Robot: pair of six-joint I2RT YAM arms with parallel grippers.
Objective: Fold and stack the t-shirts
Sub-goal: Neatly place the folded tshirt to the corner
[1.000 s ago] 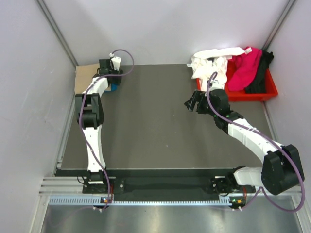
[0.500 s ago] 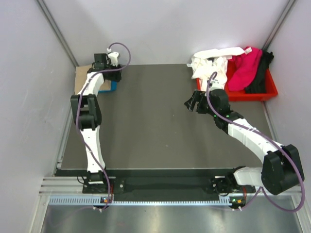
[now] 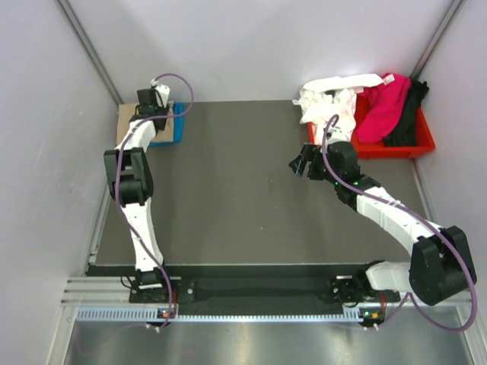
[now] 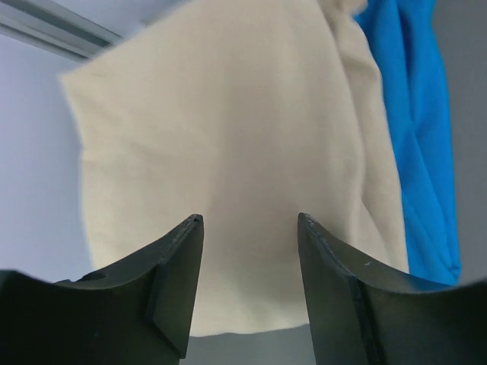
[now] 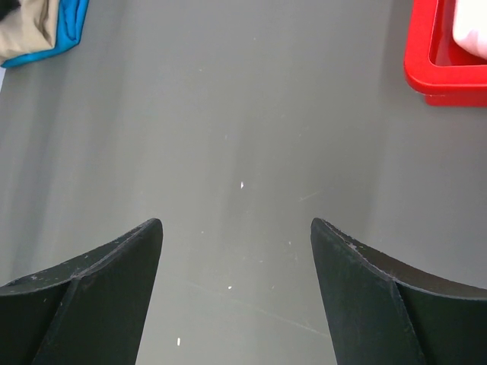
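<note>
Tan shirt [image 4: 221,137] | left gripper [image 4: 249,220] shifted left over it, apart | right gripper [image 5: 236,224] unmoved, apart

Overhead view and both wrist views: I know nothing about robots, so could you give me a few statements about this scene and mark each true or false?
1. The left pincer is open above the tan cloth shirt. True.
2. The magenta cloth shirt lies in the red plastic tray, between the white cloth shirt and the black cloth shirt. True.
3. The bright blue cloth shirt lies in that tray. False: it lies with the tan one at the far left corner of the dark grey table.
4. The right pincer is clamped on a shirt. False: it is open over bare table and holds nothing.
</note>
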